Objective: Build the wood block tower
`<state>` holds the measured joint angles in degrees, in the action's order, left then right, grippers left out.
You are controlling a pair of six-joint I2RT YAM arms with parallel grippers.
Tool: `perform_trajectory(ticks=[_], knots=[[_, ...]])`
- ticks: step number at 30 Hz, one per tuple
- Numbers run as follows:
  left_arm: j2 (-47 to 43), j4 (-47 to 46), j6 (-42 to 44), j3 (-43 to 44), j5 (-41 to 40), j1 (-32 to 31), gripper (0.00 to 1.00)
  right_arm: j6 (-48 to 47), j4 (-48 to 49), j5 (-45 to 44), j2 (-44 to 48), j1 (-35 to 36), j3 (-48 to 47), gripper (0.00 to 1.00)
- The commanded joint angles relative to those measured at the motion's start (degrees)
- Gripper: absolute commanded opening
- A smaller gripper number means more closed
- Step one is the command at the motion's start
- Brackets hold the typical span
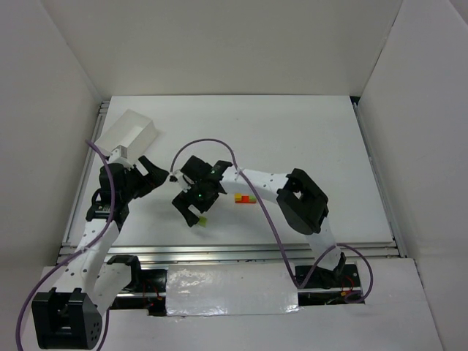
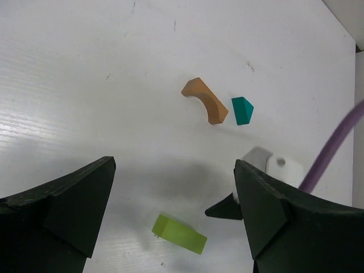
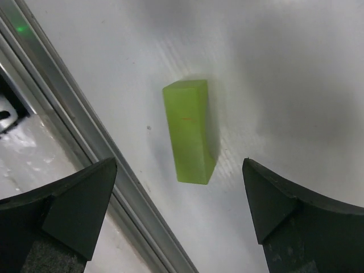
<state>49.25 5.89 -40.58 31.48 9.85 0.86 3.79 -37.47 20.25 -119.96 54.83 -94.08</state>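
A lime-green block (image 3: 189,131) lies flat and free on the white table, just ahead of my open right gripper (image 3: 179,170). From above, this green block (image 1: 202,219) sits near the table's front edge, at the tip of the right gripper (image 1: 191,210). My left gripper (image 2: 173,170) is open and holds nothing; the green block (image 2: 179,233) lies on the table beyond its jaws. Beyond it are a tan arch block (image 2: 206,100) and a teal peaked block (image 2: 242,110), side by side. A small row of red, yellow and green blocks (image 1: 245,197) lies under the right forearm.
A white rectangular box (image 1: 128,135) stands at the back left, behind the left gripper (image 1: 156,174). An aluminium rail (image 3: 85,136) borders the table's front edge close to the green block. A purple cable (image 2: 333,151) loops over the right arm.
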Motion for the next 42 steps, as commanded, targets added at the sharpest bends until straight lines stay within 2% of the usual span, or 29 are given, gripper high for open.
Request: perform_trajectory(ticks=[1, 4, 10, 18, 25, 29, 34, 36, 38, 39, 42], knots=[[-0.04, -2.46, 1.38, -0.11, -0.27, -0.25, 0.99, -3.18, 4.51, -10.66, 4.73, 3.26, 2.85, 1.0], [0.05, -2.46, 1.82, -0.02, -0.7, -0.25, 0.99, -3.09, 5.57, -13.74, 4.91, 4.41, 3.03, 0.98], [-0.3, -2.64, 2.52, -0.37, -2.11, -0.25, 0.99, -3.18, 4.25, -14.63, 1.66, 4.67, -0.04, 0.85], [-0.39, -2.29, 3.05, -0.55, -3.08, -0.25, 0.99, -5.29, 5.13, -12.08, 0.43, 5.99, -0.31, 0.8], [-0.74, -1.76, 3.14, -0.55, -4.4, -0.25, 0.99, -5.37, 5.3, -13.39, -1.5, 7.22, -0.93, 0.74], [-1.09, -1.23, 3.05, -0.46, -5.36, -0.25, 0.99, -4.76, 5.57, -15.59, -2.64, 7.49, -1.19, 0.56], [-1.18, -0.97, 3.14, -0.55, -6.42, -0.25, 0.99, -5.11, 6.97, -14.1, -2.29, 7.57, -0.4, 0.35], [-1.35, -0.71, 3.31, -0.63, -6.77, -0.25, 0.99, -5.28, 7.32, -14.45, -0.72, 7.57, 0.21, 0.25], [-1.44, -0.71, 3.4, -0.72, -6.94, -0.25, 0.99, -5.72, 7.68, -15.41, 1.12, 7.57, 0.92, 0.11], [-1.53, -0.7, 3.4, -0.64, -6.95, -0.34, 0.99, -6.42, 7.85, -16.81, 2.26, 7.49, 1.96, 0.07], [-1.88, -1.05, 3.66, -0.9, -6.59, -0.34, 0.99, -12.29, 8.03, -19.71, 7.45, 6.87, 3.99, 0.05]])
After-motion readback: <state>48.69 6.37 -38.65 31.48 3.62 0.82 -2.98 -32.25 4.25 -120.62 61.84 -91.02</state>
